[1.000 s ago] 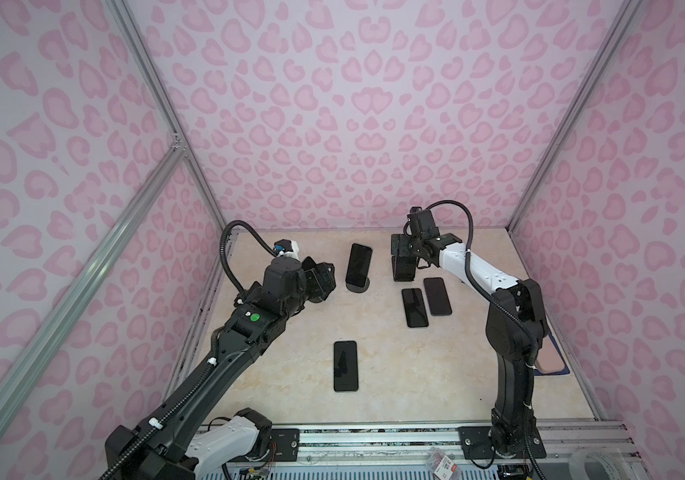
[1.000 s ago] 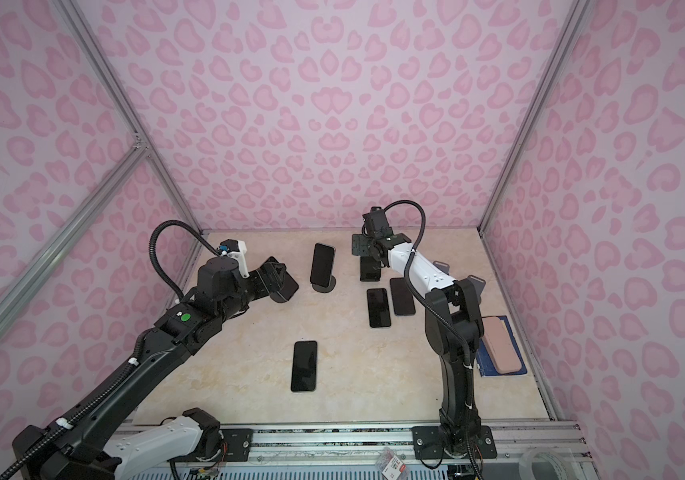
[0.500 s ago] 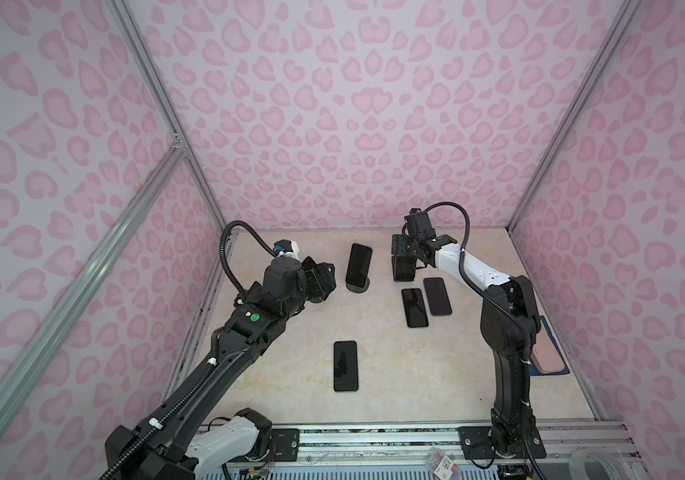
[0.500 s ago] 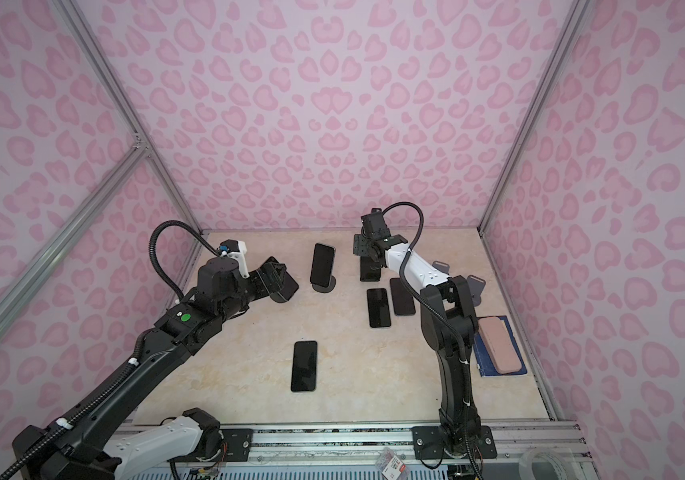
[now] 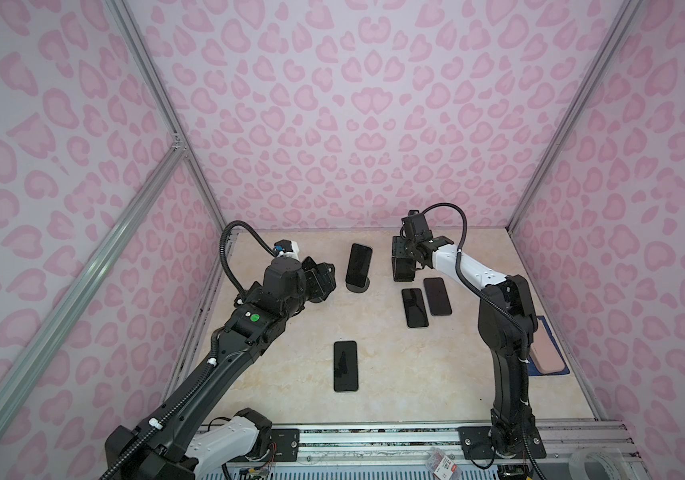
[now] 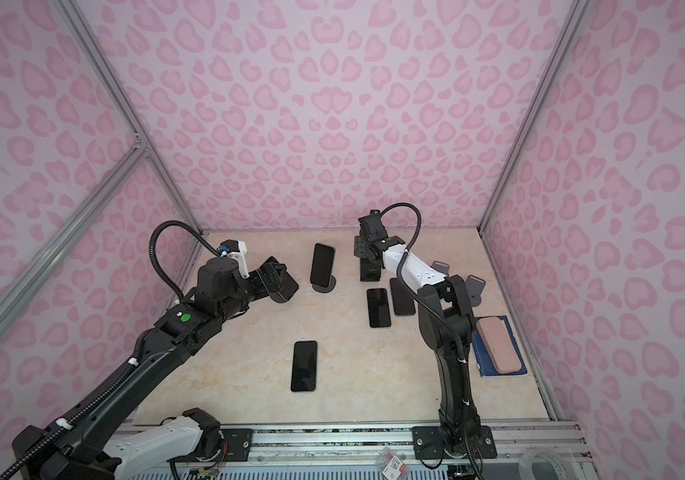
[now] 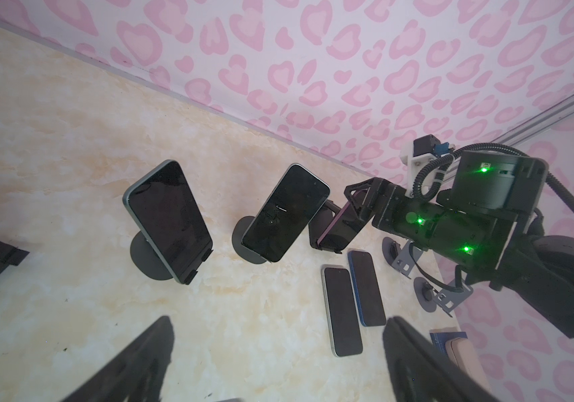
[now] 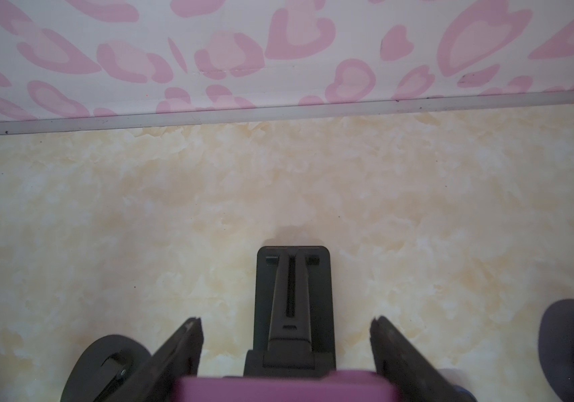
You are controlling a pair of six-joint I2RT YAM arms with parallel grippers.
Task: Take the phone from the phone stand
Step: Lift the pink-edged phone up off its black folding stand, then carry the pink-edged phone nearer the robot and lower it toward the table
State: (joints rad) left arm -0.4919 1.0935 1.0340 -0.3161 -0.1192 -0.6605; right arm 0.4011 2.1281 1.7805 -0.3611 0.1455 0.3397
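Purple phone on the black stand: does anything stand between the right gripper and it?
Nothing visible does. In the right wrist view the right gripper straddles the top edge of the purple phone, which sits on its black stand. Whether the jaws are pressing on the phone cannot be told.

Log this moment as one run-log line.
right pincer: straddles purple phone on black stand, contact unclear | left pincer: open, empty | removal: not yet done

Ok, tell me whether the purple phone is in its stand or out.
In. The purple phone leans in the black stand, with the right gripper straddling it; grip cannot be told.
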